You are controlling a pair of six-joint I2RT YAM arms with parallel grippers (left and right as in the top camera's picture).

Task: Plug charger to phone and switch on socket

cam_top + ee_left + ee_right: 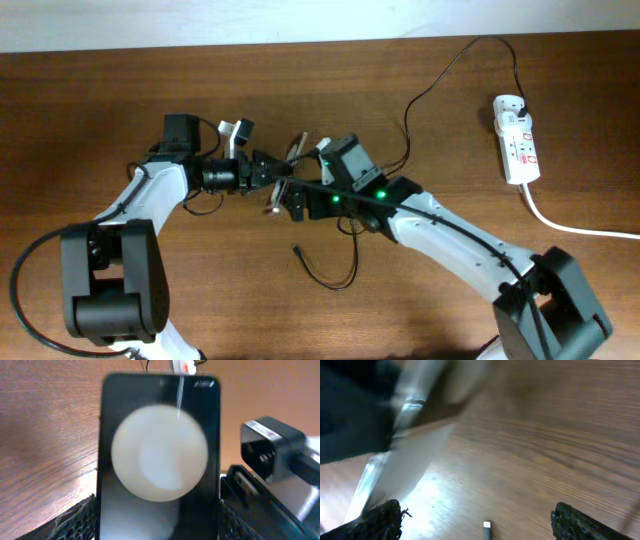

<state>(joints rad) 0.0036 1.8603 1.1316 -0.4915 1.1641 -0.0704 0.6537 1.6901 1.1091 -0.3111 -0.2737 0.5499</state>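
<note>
**Gripping the phone on the left, spread wide and empty on the right**

The left tool [160, 524] is clamped on the phone [160, 450], with one ribbed finger against each long edge. In the left wrist view the glossy screen faces the camera. A large round white reflection fills most of it, and small white text sits at the far end. Seen from overhead, the phone is nearly edge-on in the middle of the worktop [100, 110]. Whether its lower edge touches the wood cannot be told.

The right tool [485, 519] is just beside the phone, on the side away from the left arm. Its fingers stand far apart with nothing held between them. In the right wrist view the phone is a pale, shiny-edged slab along the left side.

The charger [440, 75] is plugged into the socket's far end. It runs from there in a long arc towards the phone, passes under the right arm [450, 240], and loops back on the near side. Its connector tip [297, 249] lies loose on the worktop near the phone, apart from it and from both tools. The same tip shows in the right wrist view, low between the spread fingers.

The socket [518, 145] lies well away from the phone, past the right arm. Its white cord [570, 228] trails off the worktop's edge. The position of its switches is too small to read.
</note>
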